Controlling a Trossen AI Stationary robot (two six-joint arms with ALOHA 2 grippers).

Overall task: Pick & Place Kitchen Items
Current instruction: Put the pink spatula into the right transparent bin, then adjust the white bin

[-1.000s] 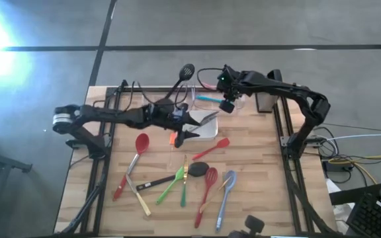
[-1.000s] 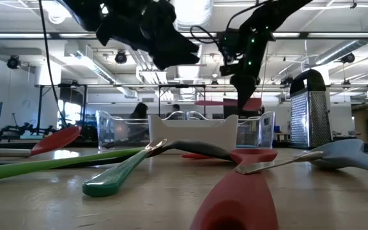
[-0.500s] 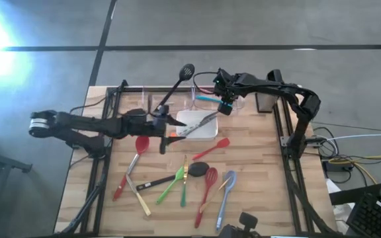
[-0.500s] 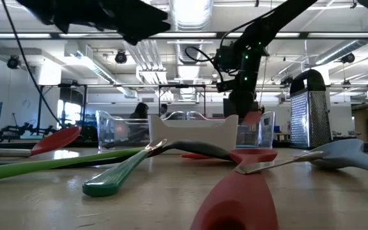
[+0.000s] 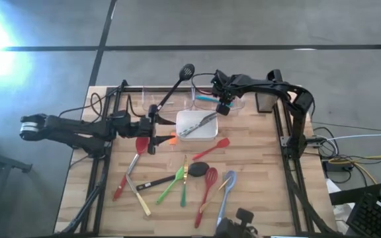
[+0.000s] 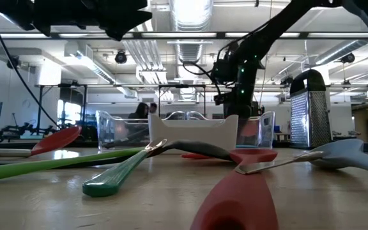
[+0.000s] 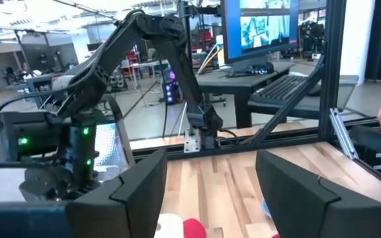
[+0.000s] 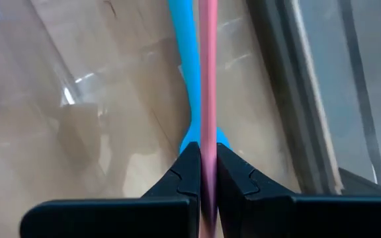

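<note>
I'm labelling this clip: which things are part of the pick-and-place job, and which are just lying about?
Job: pink utensil gripped by right end effector at the clear bin; blue utensil in that bin; red spoon, green spatula, red slotted turner on the table. Left end effector open, idle.
Lying about: white dish, clear bin, grater.

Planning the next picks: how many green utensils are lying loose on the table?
2. One green slim plastic utensil lies slanted at mid-table; a second green-handled utensil lies just beside it. The arms may hide more.
</note>
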